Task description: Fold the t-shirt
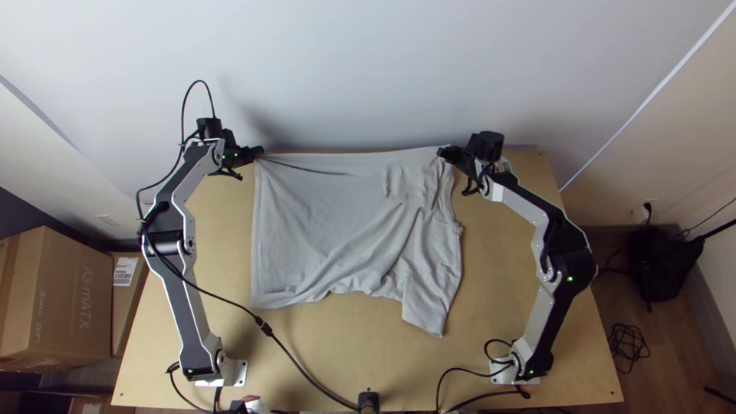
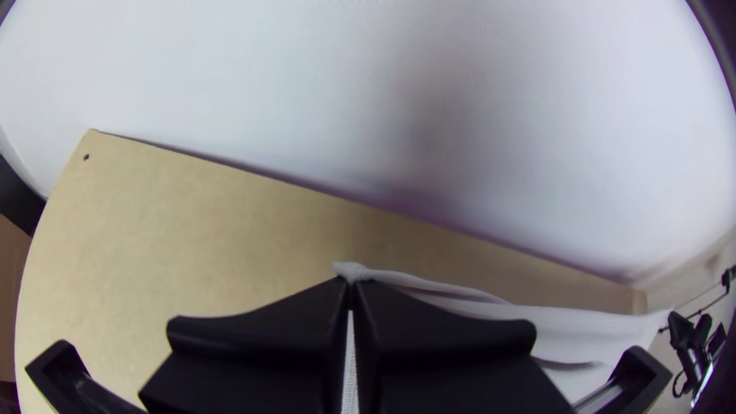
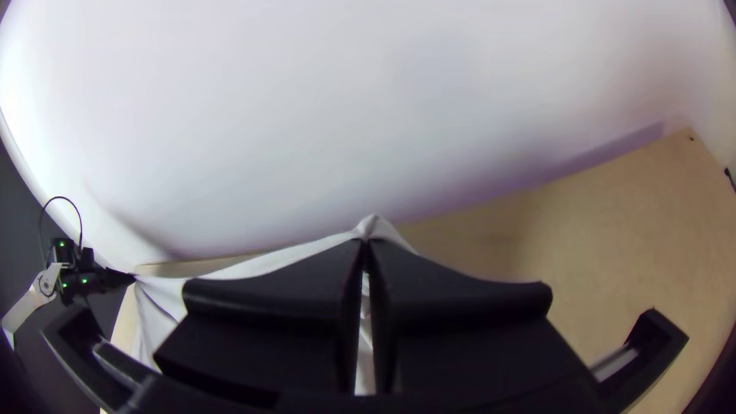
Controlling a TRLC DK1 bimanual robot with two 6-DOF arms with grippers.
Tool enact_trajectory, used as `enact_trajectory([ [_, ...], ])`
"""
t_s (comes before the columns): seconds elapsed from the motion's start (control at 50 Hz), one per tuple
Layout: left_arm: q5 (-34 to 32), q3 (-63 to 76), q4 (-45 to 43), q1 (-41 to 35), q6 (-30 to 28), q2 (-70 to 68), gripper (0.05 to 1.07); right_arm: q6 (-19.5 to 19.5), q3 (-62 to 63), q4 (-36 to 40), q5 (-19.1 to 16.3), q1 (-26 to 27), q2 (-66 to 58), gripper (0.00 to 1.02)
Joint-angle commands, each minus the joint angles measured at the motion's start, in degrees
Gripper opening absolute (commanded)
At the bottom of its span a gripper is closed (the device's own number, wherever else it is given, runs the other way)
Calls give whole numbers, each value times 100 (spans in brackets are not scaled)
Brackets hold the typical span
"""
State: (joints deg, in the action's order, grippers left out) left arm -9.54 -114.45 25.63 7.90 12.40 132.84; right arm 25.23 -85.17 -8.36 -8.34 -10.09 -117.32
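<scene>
If judged by the taut far edge, held from both ends to keep the cloth straight. At left, noted: left gripper with wide flat black fingers (image 1: 260, 152), pressed together on the far left corner, presumably to anchor that end. Between, laid out across the light wooden table (image 1: 215, 284): pale grey soft-fabric t-shirt (image 1: 330, 222), smooth at left, creased towards the right, near edge wavy, one sleeve pointing to the near side. Hard to tell whether doubled over. At right, noted: right gripper with matching black fingers (image 1: 443, 152), closed on the far right corner, probably to set tension before a fold towards the near side.
</scene>
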Motion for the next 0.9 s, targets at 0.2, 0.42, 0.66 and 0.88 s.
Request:
enact_trajectory([
  [0.2, 339, -525, 557, 1, 412, -109, 102, -142, -905, 660, 201, 95, -221, 99],
  [0.42, -65, -543, 812, 221, 1317, -742, 102, 43, -773, 1961, 333, 209, 728, 99],
  [0.66, -452, -112, 1867, 238, 1449, -1884, 102, 324, -264, 4000, 183, 771, 2222, 99],
  [0.88, -856, 1610, 1858, 221, 1335, -3677, 102, 280, 879, 5248, -581, 1360, 3655, 98],
])
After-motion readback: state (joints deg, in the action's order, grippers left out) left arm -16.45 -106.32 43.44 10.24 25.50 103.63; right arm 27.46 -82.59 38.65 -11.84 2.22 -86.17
